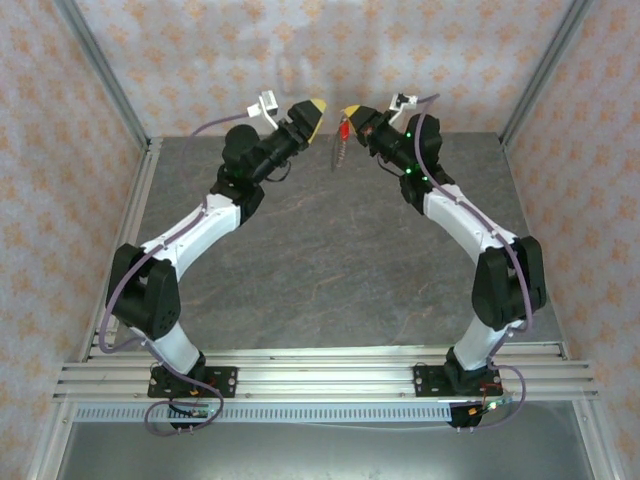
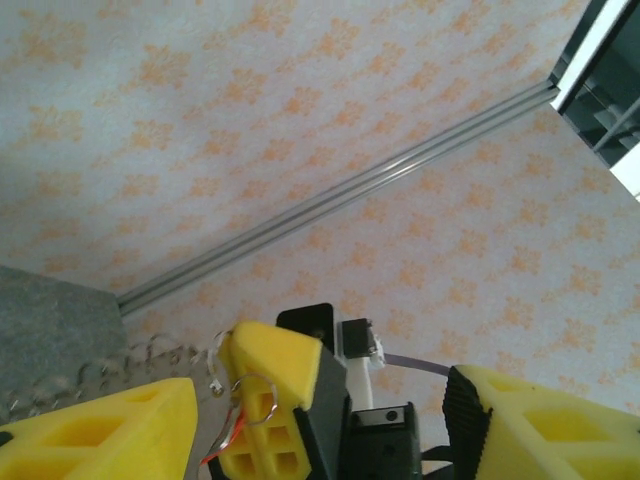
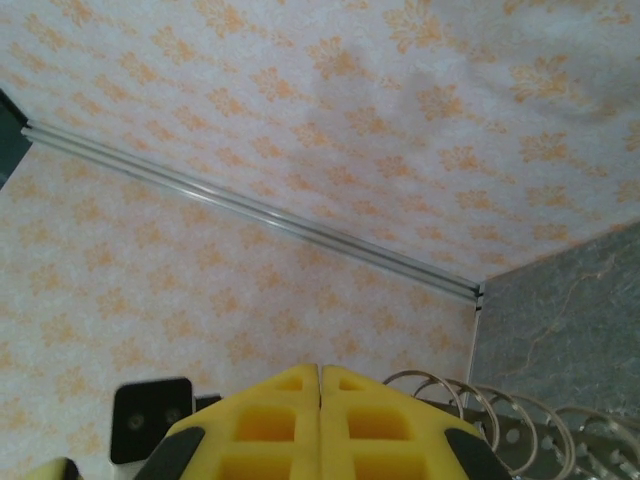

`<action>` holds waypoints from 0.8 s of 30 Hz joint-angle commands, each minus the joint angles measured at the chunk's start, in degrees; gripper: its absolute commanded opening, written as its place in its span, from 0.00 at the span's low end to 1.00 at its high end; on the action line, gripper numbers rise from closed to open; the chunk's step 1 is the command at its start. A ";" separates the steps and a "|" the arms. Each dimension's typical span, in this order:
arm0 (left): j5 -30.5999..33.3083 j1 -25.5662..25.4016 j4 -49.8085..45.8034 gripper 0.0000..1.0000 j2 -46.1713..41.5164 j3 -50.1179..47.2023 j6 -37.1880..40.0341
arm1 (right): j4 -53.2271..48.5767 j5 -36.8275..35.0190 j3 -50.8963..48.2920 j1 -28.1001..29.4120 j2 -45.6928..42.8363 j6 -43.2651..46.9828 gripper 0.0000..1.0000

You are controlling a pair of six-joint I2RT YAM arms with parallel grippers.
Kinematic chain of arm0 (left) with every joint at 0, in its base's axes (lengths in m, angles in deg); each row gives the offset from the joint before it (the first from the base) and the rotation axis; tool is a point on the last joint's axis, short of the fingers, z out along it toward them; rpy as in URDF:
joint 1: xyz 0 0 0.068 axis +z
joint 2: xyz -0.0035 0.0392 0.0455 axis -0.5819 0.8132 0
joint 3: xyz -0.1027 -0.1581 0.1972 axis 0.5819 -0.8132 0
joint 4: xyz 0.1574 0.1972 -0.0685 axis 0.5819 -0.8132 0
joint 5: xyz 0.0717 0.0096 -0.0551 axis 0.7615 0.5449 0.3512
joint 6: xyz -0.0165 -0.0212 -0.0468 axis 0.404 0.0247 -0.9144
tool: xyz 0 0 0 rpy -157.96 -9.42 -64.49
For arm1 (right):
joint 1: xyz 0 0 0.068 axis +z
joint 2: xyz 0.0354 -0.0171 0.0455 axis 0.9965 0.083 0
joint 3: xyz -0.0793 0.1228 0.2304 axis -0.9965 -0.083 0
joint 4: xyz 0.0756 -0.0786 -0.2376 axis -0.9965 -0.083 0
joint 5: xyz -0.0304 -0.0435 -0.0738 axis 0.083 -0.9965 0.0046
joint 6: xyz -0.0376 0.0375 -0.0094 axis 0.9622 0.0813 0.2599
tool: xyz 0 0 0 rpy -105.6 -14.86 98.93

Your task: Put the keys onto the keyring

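High above the surface [image 1: 330, 270], the right gripper [image 1: 352, 113] clamps the keyring [image 1: 339, 152], red key [image 1: 345, 127] dangling free, presumably so the wide-open, empty left gripper [image 1: 314, 110] can reach it.

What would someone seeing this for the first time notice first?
Both arms reach up over the back of the table, left gripper and right gripper almost tip to tip. From the shut right gripper the keyring dangles, the red key at its top end. The left gripper's fingers stand wide open.
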 commanded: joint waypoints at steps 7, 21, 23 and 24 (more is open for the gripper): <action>-13.24 4.04 -13.37 0.73 8.63 15.09 7.67 | -4.58 13.74 14.58 -3.54 8.73 1.24 0.00; -18.95 6.74 -25.64 0.82 21.33 31.43 9.73 | -12.69 18.46 26.72 -3.83 17.26 3.12 0.00; -19.67 6.96 -25.23 0.75 22.04 32.33 8.96 | -12.82 18.71 26.55 -3.78 17.41 3.39 0.00; -19.93 7.05 -24.94 0.72 22.23 32.57 8.65 | -12.84 18.80 26.22 -3.80 17.35 3.46 0.00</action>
